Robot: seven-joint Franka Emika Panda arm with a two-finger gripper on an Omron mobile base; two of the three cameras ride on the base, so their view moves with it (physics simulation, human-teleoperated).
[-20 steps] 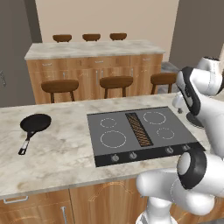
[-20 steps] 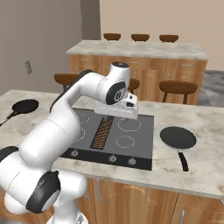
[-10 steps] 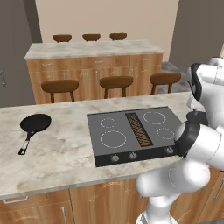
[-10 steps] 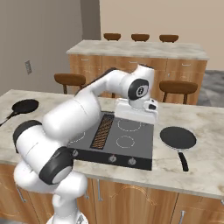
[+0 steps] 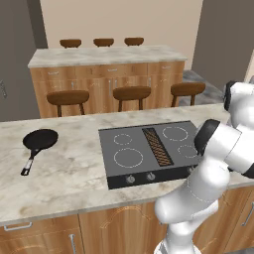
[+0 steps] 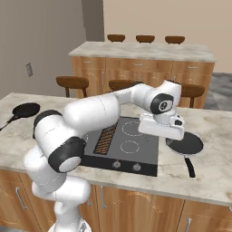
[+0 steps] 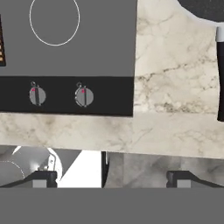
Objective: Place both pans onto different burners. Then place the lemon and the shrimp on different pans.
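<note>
- Marble-look tabletop [image 5: 69,173] carries the dark grey glass cooktop [image 6: 136,149].
- One round black frying pan [image 5: 39,140] sits far left; the other black pan [image 6: 185,144] lies right of the cooktop.
- Gripper [image 7: 111,178] hangs wide open, holding nothing, beside that pan.

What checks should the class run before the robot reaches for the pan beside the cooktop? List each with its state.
1. Gripper open and empty: ok, the fingertips stand wide apart with nothing between them.
2. Right pan free on the counter, handle pointing toward the front edge: ok.
3. Gripper lined up over that handle: not ok, in the hand view the handle sits at the far right edge.
4. Burners on the cooktop free of things: ok.
5. Left pan not yet on a burner: ok, it lies on the counter left of the cooktop.
6. Lemon and shrimp located: cannot tell.
</note>
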